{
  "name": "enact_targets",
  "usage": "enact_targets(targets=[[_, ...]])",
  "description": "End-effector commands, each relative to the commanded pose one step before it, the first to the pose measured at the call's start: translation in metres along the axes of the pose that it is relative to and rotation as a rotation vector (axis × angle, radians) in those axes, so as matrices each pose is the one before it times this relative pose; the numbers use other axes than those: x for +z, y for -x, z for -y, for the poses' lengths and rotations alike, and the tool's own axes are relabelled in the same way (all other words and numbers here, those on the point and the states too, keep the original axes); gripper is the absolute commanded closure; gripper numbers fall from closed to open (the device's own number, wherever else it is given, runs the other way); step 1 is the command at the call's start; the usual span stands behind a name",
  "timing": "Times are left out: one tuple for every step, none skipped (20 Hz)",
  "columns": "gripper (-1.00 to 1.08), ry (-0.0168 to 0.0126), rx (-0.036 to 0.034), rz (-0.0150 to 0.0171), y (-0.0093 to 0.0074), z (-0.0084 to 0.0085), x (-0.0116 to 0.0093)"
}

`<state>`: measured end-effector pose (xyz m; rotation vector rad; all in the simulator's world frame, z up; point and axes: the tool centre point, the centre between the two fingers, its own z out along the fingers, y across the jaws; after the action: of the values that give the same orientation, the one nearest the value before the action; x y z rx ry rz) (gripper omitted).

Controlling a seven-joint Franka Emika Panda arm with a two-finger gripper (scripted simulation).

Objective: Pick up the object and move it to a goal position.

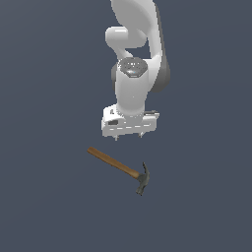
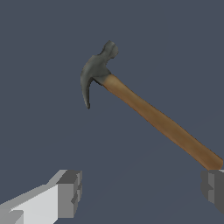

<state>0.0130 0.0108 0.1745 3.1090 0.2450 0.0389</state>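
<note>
Hovering my fingers (image 2: 142, 192) spread wide and empty above the brown wooden-handled claw hammer (image 1: 120, 170) on the dark table, I am lining up to straddle its handle.

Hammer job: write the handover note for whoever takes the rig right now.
Gripper: open, empty, hanging above the floor, not touching anything.
Hammer: lying flat on the floor, in front of and below the gripper. Handle points to the exterior view's left, head to its right.
Done: nothing grasped yet.
Left: line up over the handle, descend, close, lift, carry to the goal. No goal marker shows in either view.
</note>
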Motion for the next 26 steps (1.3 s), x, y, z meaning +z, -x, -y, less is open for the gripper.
enact_targets(targets=[[-0.92, 0.0005, -0.04006, 0.00215, -0.002, -0.0025, 0.00553], [-0.92, 0.00013, -0.019, 0.00085, -0.00093, -0.00117, 0.00256], [-0.92, 0.00008, -0.02031, 0.0009, -0.00095, -0.00127, 0.00275], [-0.92, 0.0, -0.02162, 0.00094, -0.00097, -0.00137, 0.00294], [-0.92, -0.00009, -0.02292, 0.00097, -0.00098, -0.00147, 0.00313], [-0.92, -0.00019, -0.02422, 0.00099, -0.00098, -0.00157, 0.00332], [-0.92, -0.0003, -0.02541, 0.001, -0.00097, -0.00167, 0.0035], [-0.92, -0.00041, -0.02566, 0.00096, -0.00091, -0.0017, 0.00355], [-0.92, -0.00051, -0.02562, 0.0009, -0.00084, -0.00172, 0.00357], [-0.92, -0.0006, -0.02559, 0.00084, -0.00077, -0.00174, 0.00358], [-0.92, -0.0007, -0.02557, 0.00078, -0.00071, -0.00175, 0.00359], [-0.92, -0.00079, -0.02553, 0.00071, -0.00064, -0.00176, 0.00361], [-0.92, -0.00087, -0.02549, 0.00063, -0.00057, -0.00177, 0.00362], [-0.92, -0.00095, -0.02547, 0.00055, -0.0005, -0.00176, 0.00363], [-0.92, -0.00103, -0.02543, 0.00047, -0.00043, -0.00177, 0.00364], [-0.92, -0.0011, -0.02539, 0.00039, -0.00036, -0.00177, 0.00365], [-0.92, -0.00117, -0.02535, 0.0003, -0.0003, -0.00177, 0.00366], [-0.92, -0.00123, -0.02532, 0.0002, -0.00023, -0.00176, 0.00366], [-0.92, -0.00129, -0.02528, 0.00011, -0.00016, -0.00176, 0.00367], [-0.92, -0.00134, -0.02523, 0.00001, -0.00009, -0.00176, 0.00368], [-0.92, -0.00138, -0.02505, -0.00009, -0.00003, -0.00173, 0.00367], [-0.92, -0.00135, -0.02392, -0.00018, 0.00004, -0.00165, 0.00351], [-0.92, -0.00131, -0.02259, -0.00026, 0.00009, -0.00155, 0.00333], [-0.92, -0.00126, -0.02127, -0.00033, 0.00014, -0.00145, 0.00314], [-0.92, -0.0012, -0.01994, -0.00038, 0.00017, -0.00135, 0.00295], [-0.92, -0.00113, -0.01864, -0.00042, 0.0002, -0.00125, 0.00276]])
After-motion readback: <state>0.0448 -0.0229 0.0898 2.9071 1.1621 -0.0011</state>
